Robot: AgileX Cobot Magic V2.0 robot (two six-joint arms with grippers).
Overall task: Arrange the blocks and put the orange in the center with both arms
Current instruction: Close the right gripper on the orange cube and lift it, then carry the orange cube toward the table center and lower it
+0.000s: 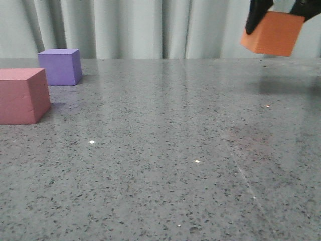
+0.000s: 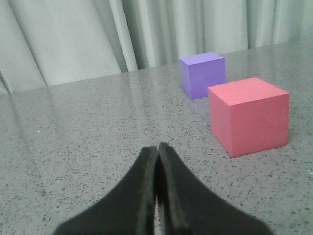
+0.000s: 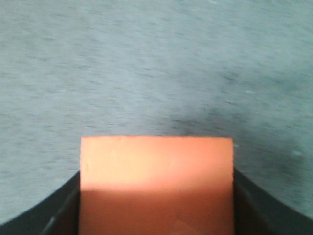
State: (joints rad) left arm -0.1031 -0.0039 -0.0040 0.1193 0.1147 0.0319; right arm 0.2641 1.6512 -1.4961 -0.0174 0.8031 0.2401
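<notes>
The orange cube [image 1: 272, 33] hangs in the air at the far right, well above the table, tilted a little. My right gripper [image 1: 278, 15] is shut on it, one black finger on each side; in the right wrist view the orange cube [image 3: 156, 183] fills the space between the fingers. The pink-red cube [image 1: 21, 95] rests on the table at the left edge, and the purple cube [image 1: 60, 66] stands just behind it. The left wrist view shows the pink-red cube [image 2: 249, 115] and purple cube [image 2: 203, 74] ahead of my left gripper [image 2: 158, 147], which is shut on nothing.
The grey speckled table [image 1: 165, 150] stretches across the whole front view. A pale curtain [image 1: 140, 27] hangs along its far edge. The orange cube's shadow [image 1: 288, 85] falls on the table at the far right.
</notes>
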